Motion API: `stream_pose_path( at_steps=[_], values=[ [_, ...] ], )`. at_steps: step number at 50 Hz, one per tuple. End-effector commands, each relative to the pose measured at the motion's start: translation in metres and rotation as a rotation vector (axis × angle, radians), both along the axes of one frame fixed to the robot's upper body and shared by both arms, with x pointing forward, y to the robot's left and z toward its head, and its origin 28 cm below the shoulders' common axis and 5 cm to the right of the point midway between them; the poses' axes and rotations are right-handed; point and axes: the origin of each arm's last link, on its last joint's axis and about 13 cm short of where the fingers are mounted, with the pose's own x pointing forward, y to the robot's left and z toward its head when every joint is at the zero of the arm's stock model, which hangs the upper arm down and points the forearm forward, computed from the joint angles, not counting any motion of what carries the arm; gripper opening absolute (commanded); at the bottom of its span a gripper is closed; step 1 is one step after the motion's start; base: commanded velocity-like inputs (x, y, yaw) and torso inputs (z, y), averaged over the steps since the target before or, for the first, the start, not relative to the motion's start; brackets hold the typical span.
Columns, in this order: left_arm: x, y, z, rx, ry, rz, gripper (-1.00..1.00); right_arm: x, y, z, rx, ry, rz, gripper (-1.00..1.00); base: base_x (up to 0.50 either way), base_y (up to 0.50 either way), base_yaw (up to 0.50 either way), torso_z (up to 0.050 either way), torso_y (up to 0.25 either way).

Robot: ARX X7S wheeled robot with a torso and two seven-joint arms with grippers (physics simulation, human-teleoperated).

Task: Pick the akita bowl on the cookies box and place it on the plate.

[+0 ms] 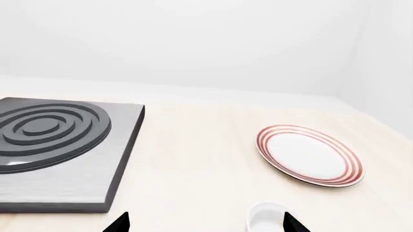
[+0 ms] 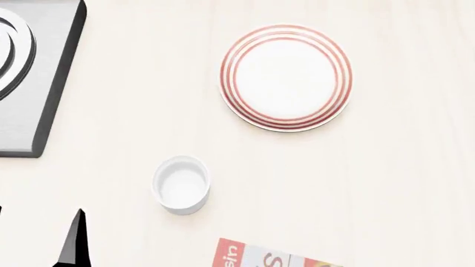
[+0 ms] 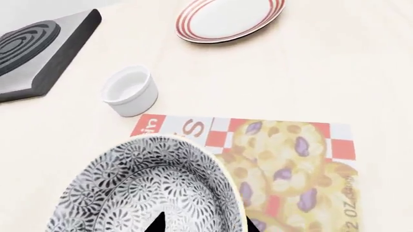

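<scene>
Overhead, the head view looks down on a pale wood-grain table (image 2: 386, 183). Round white plate (image 2: 286, 77) with thin red rings sits toward the far centre-right, bare inside. Small plain white cup (image 2: 181, 184) stands nearer the robot, well apart from the plate. Grey stove block (image 2: 33, 72) with a coil burner fills the far left corner. Cookies box (image 2: 267, 257) shows only as a red-and-white corner at the near edge of this view.

Right wrist view: akita bowl (image 3: 145, 188), deep, w/ dense grey-and-white speckle, fills the near part of the picture, tilted toward the camera. It overlaps one end of the cookies box (image 3: 284, 164); whether it rests on the carton or is lifted off it can't be told. Right gripper (image 3: 193, 224): two dark fingertips show at the picture's edge, one inside the bowl & one just past the rim, so the wall sits between them. Jaws look narrow around that rim; firm contact can't be confirmed. Cup (image 3: 131, 90) & plate (image 3: 230, 19) lie beyond the box.

Left wrist view: left gripper (image 1: 205, 223) shows two dark tips (image 1: 119, 224) spread wide, nothing between them. It hangs over bare table, w/ the cup (image 1: 266, 218) partly between the tips but apart from them. Plate (image 1: 308, 154) is further off, stove (image 1: 61, 145) to one side.
</scene>
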Motion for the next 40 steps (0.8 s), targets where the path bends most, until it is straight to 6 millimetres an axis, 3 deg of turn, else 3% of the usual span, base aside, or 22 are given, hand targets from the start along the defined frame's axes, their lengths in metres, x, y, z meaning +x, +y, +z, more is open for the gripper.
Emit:
stream_pose_path(
  at_steps=[1, 28, 40],
  values=[
    [0.002, 0.001, 0.002, -0.020, -0.025, 0.003, 1.00, 0.008, 0.004, -0.004, 0.019, -0.034, 0.020, -1.00, 0.00, 0.00, 0.00, 0.000, 0.000],
    [0.002, 0.000, 0.002, -0.019, -0.023, -0.003, 1.00, 0.008, 0.005, 0.000, 0.025, -0.049, 0.019, -1.00, 0.00, 0.00, 0.00, 0.000, 0.000],
    [0.003, 0.001, 0.002, -0.024, -0.021, 0.000, 1.00, 0.016, 0.007, 0.026, 0.011, -0.101, 0.034, -1.00, 0.00, 0.00, 0.00, 0.000, 0.000]
  ],
)
